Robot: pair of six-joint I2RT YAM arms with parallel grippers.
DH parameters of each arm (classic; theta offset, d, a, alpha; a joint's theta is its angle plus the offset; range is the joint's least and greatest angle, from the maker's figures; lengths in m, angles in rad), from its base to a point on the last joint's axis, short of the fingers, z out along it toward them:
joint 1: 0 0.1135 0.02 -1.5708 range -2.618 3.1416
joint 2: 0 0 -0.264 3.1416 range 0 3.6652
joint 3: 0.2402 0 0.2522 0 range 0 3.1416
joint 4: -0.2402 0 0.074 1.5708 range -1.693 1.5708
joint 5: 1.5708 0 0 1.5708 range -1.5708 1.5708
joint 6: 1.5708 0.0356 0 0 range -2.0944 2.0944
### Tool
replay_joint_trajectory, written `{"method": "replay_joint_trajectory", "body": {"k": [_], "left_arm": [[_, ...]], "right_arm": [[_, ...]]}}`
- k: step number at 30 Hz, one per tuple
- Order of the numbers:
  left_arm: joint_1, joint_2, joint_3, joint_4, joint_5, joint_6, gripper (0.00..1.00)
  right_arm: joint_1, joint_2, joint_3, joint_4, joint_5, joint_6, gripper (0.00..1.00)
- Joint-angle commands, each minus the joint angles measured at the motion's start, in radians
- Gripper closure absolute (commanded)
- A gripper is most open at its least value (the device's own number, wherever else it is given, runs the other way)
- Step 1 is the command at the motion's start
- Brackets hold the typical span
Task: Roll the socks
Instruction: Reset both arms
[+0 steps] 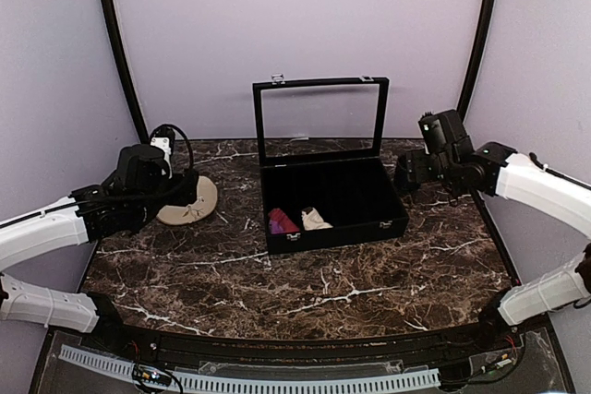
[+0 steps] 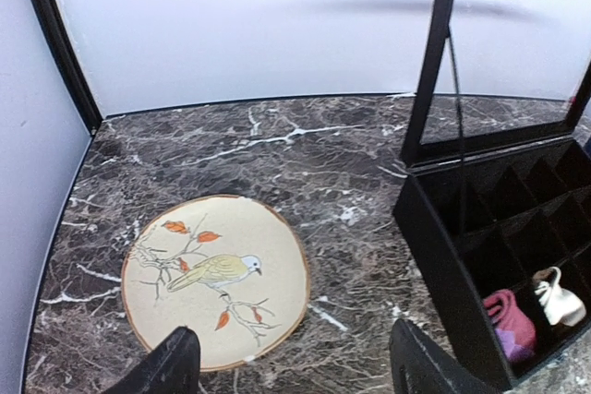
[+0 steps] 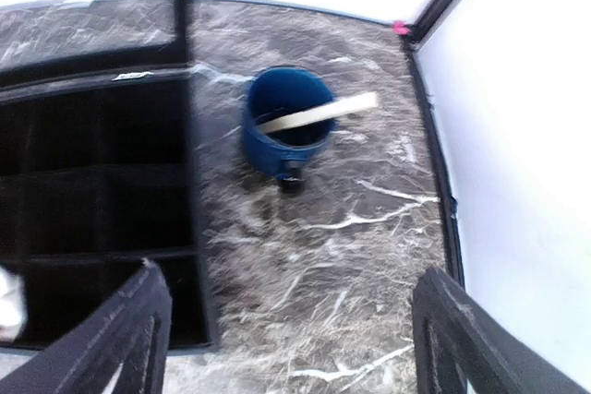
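Pink sock (image 1: 282,221) and cream sock (image 1: 315,219) sit rolled up in one black box (image 1: 342,233); both hands are open and empty.

From above, the two socks lie side by side, well apart from the left hand (image 1: 187,193) by one round mat (image 1: 196,208) and the right hand (image 1: 407,173) beside the box. The left wrist view shows wide-spread fingers (image 2: 175,364) over the mat, with the socks off to the right. The right wrist view shows wide-spread fingers (image 3: 129,339) over the bare counter (image 3: 323,256), with one blue cup (image 3: 282,136) holding one stick (image 3: 319,114).
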Motion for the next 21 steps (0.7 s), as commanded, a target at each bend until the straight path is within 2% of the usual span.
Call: {"method": "replay_joint_trajectory", "body": {"k": [1, 8, 12, 15, 21], "left_arm": [[0.075, -0.039, -0.074, 0.063, 0.009, 0.097, 0.26], [0.285, -0.028, -0.136, 0.133, 0.191, 0.111, 0.22], [0.304, -0.009, -0.137, 0.139, 0.214, 0.125, 0.22], [0.306, 0.0, -0.137, 0.141, 0.212, 0.134, 0.22], [0.313, 0.002, -0.144, 0.143, 0.21, 0.149, 0.21]], "right_arm": [[-0.044, -0.133, -0.142, 0.111, 0.169, 0.073, 0.12], [-0.076, -0.217, -0.278, 0.084, 0.218, 0.164, 0.05], [-0.077, -0.203, -0.284, -0.007, 0.266, 0.253, 0.0], [-0.076, -0.201, -0.284, -0.053, 0.287, 0.302, 0.01], [-0.076, -0.253, -0.306, -0.031, 0.276, 0.318, 0.01]]}}
